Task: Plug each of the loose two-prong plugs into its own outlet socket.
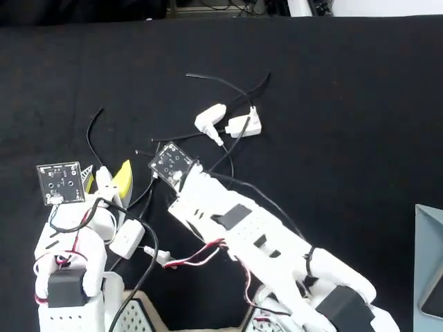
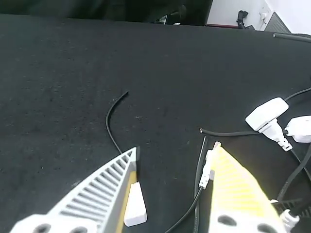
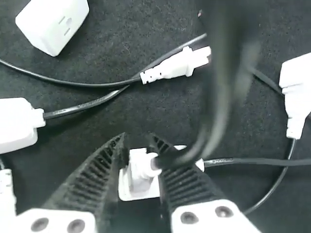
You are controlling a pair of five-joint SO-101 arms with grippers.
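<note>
While the right gripper (image 3: 137, 141) clamps a white plug (image 3: 141, 167) atop a white socket (image 3: 130, 191), the left gripper (image 2: 175, 149) hangs with its fingers apart above the black table (image 2: 73, 73).

White two-prong plug (image 3: 177, 68) lying loose, flat, near white outlet socket (image 3: 51, 22); second plug (image 3: 141, 170) upright atop another socket (image 3: 127, 191).

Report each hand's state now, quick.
Left hand: open.
Right hand: closed on a white two-prong plug.
</note>
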